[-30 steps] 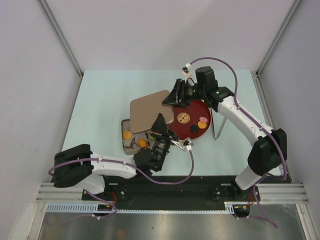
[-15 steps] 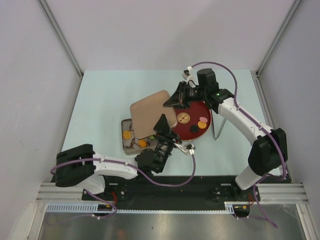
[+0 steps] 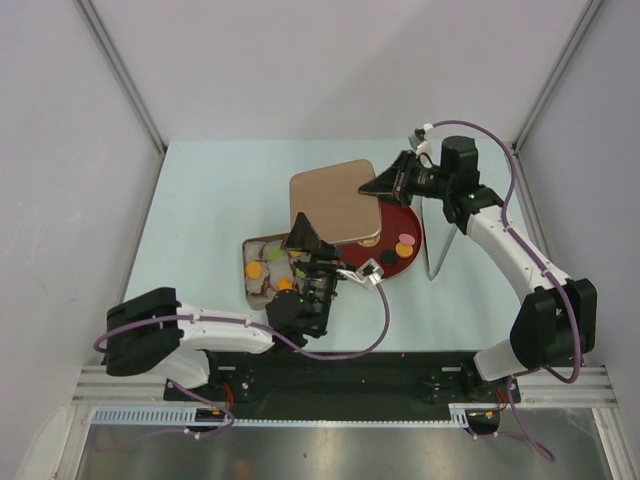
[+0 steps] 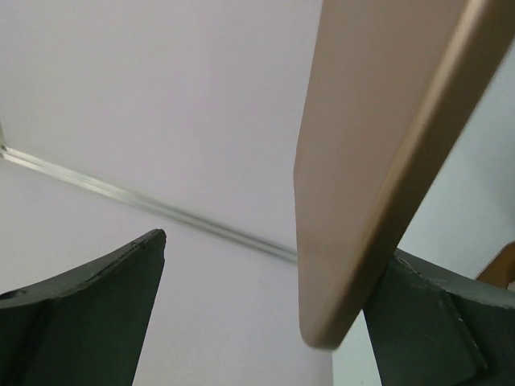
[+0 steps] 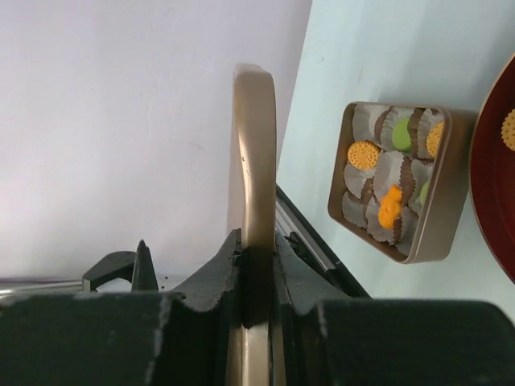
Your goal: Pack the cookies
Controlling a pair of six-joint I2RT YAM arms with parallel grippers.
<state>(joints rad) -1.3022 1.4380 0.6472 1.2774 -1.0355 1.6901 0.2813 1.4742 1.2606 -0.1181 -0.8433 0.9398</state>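
Observation:
The tan tin (image 3: 250, 285) lies uncovered. In its paper cups are orange and green cookies (image 3: 255, 269), also seen in the right wrist view as cookies (image 5: 364, 154) in the tin (image 5: 438, 217). More cookies (image 3: 404, 240), one of them black (image 3: 388, 258), lie on the dark-red plate (image 3: 412, 222). My right gripper (image 3: 385, 185) (image 5: 257, 241) is shut on the edge of the tan lid (image 3: 335, 200) (image 5: 254, 137) and holds it above the table. My left gripper (image 3: 308, 245) (image 4: 265, 322) is open, with the lid (image 4: 378, 145) corner close to its right finger (image 4: 426, 330).
A thin grey metal piece (image 3: 436, 250) stands just right of the plate. The plate's rim (image 5: 492, 185) shows at the right edge of the right wrist view. Grey walls with metal frame posts enclose the pale table (image 3: 200, 200).
The left jaws have opened wide. The right gripper has carried the lid to the right and back, which uncovers the tin and its cookies.

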